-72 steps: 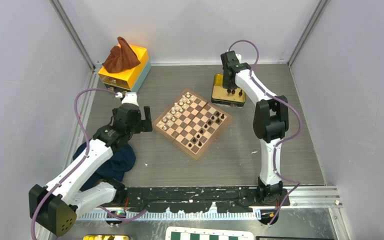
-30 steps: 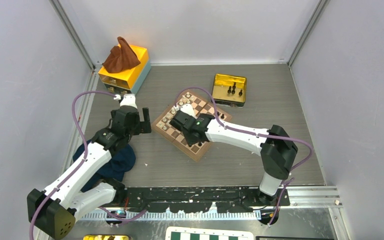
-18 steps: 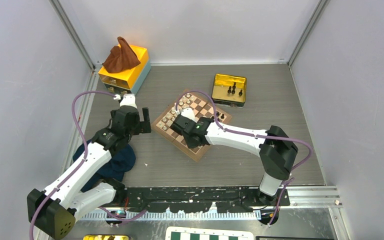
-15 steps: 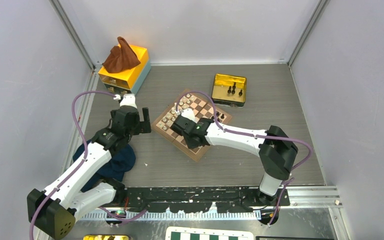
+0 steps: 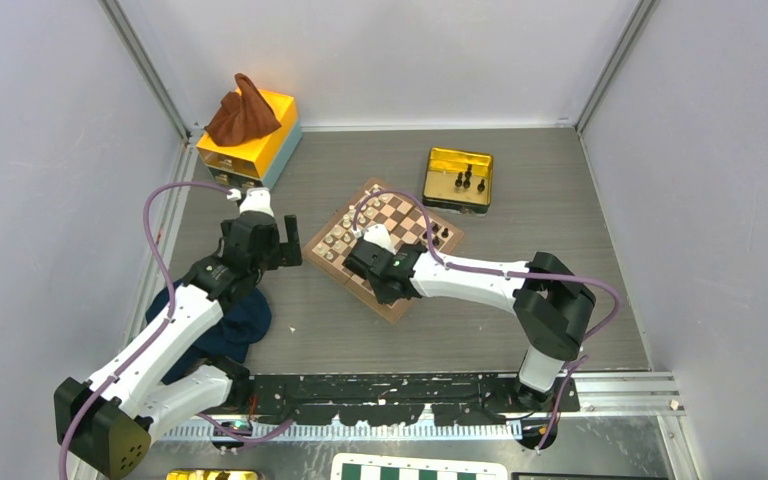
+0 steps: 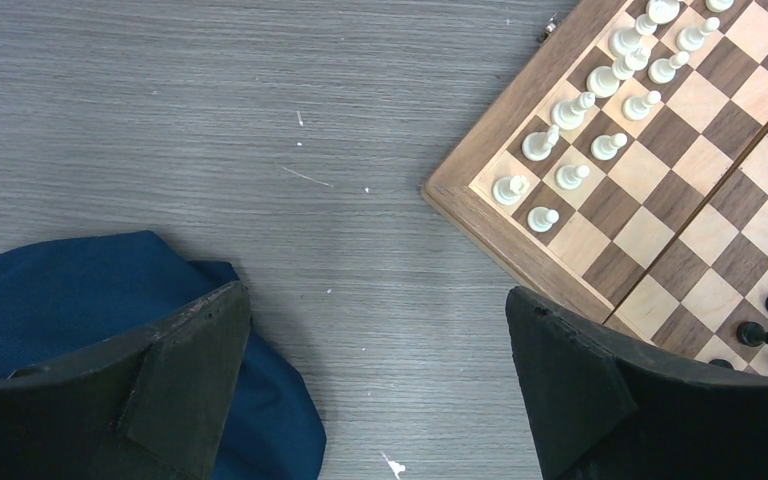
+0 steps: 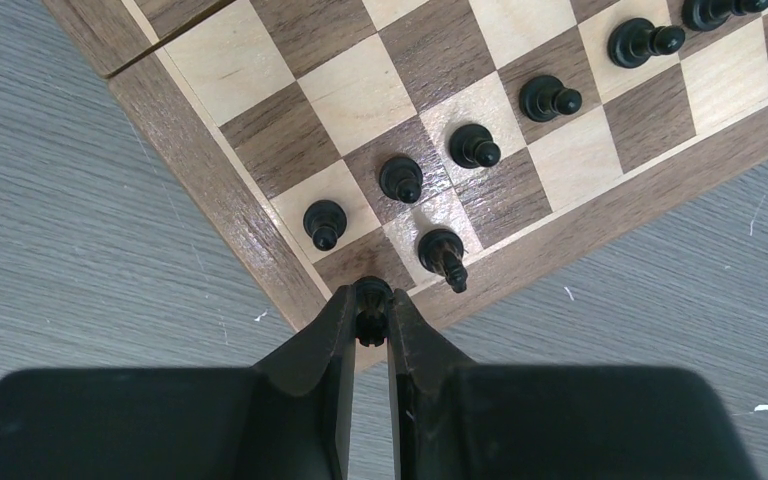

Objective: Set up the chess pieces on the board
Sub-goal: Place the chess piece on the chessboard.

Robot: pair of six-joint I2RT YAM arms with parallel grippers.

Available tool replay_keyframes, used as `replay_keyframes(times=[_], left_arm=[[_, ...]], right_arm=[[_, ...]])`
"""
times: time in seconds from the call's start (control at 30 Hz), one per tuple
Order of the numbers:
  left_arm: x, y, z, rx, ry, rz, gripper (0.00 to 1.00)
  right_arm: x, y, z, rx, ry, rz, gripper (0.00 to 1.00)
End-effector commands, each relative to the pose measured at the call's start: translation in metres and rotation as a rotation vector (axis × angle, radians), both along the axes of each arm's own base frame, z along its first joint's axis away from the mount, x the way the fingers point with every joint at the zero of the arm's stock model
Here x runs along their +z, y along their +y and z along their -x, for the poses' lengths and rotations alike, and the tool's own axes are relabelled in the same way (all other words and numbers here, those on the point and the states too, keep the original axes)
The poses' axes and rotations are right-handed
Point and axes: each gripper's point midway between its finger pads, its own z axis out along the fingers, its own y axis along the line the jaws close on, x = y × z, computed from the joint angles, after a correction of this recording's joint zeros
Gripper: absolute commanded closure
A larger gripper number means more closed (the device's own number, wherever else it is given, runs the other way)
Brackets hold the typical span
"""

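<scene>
The wooden chessboard [image 5: 318,251] lies mid-table. My right gripper [image 5: 388,292] is over its near corner, shut on a tiny black chess piece [image 7: 371,305] held just above the dark corner square by the rim [image 7: 230,210]. Several black pieces [image 7: 401,178] stand in a row beside it, and one [image 7: 443,250] stands in the back row. More black pieces [image 5: 465,180] stand in a gold tin [image 5: 440,188] behind the board. My left gripper [image 5: 285,240] is open and empty over bare table left of the board [image 6: 460,205].
Cream pieces [image 6: 570,110] line the board's far-left side. A blue cloth [image 5: 225,325] lies under my left arm and shows by my left finger [image 6: 190,370]. A yellow box with a brown cloth [image 5: 250,130] stands back left. A green-and-white board [image 5: 420,468] lies beyond the near edge.
My right arm has swung from the gold tin down to the board's near corner with a black piece in its jaws, then lowered slightly. My left arm has not moved.
</scene>
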Motion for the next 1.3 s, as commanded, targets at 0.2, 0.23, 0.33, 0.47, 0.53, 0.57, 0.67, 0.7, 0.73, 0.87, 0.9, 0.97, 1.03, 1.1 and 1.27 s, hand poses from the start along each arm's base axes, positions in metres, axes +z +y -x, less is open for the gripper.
replay_keyframes(times=[0.2, 0.23, 0.33, 0.47, 0.53, 0.57, 0.67, 0.7, 0.73, 0.87, 0.9, 0.97, 1.03, 1.1, 1.27], left_arm=[[0.014, 0.000, -0.008, 0.010, -0.064, 0.010, 0.00], [0.013, 0.000, -0.008, 0.010, -0.063, 0.010, 0.00], [0.012, 0.000, -0.008, 0.010, -0.060, 0.008, 0.00], [0.012, 0.000, -0.008, 0.009, -0.058, 0.008, 0.00], [0.012, -0.001, -0.009, 0.009, -0.060, 0.009, 0.00], [0.012, -0.001, -0.009, 0.008, -0.059, 0.009, 0.00], [0.012, -0.001, -0.009, 0.007, -0.059, 0.009, 0.00], [0.012, -0.001, -0.009, 0.007, -0.059, 0.010, 0.00], [0.012, -0.001, -0.009, 0.007, -0.059, 0.010, 0.00], [0.011, -0.001, -0.009, 0.007, -0.057, 0.009, 0.00], [0.011, -0.001, -0.009, 0.006, -0.058, 0.010, 0.00], [0.011, -0.002, -0.009, 0.006, -0.057, 0.011, 0.00], [0.011, -0.002, -0.009, 0.006, -0.056, 0.012, 0.00], [0.011, -0.002, -0.009, 0.006, -0.056, 0.012, 0.00], [0.011, -0.002, -0.009, 0.004, -0.057, 0.014, 0.00]], right_arm=[[0.009, 0.010, -0.008, -0.014, -0.060, -0.065, 0.99], [0.009, 0.010, -0.008, -0.013, -0.060, -0.065, 0.99], [0.006, 0.011, -0.008, -0.011, -0.055, -0.063, 0.99], [0.004, 0.012, -0.007, -0.008, -0.052, -0.060, 0.99], [0.003, 0.011, -0.008, -0.008, -0.050, -0.056, 0.99], [0.003, 0.012, -0.007, -0.007, -0.049, -0.056, 0.99], [0.000, 0.012, -0.007, -0.005, -0.040, -0.052, 0.99], [0.000, 0.012, -0.007, -0.005, -0.039, -0.050, 0.99], [-0.001, 0.012, -0.006, -0.005, -0.037, -0.050, 0.99], [-0.002, 0.012, -0.006, -0.004, -0.032, -0.051, 0.99], [-0.002, 0.013, -0.005, -0.002, -0.031, -0.050, 0.99], [-0.003, 0.013, -0.005, -0.003, -0.028, -0.050, 0.98], [-0.004, 0.013, -0.005, -0.004, -0.025, -0.050, 0.97], [-0.005, 0.012, -0.004, -0.003, -0.024, -0.047, 0.95], [-0.004, 0.012, -0.005, -0.004, -0.026, -0.046, 0.88]])
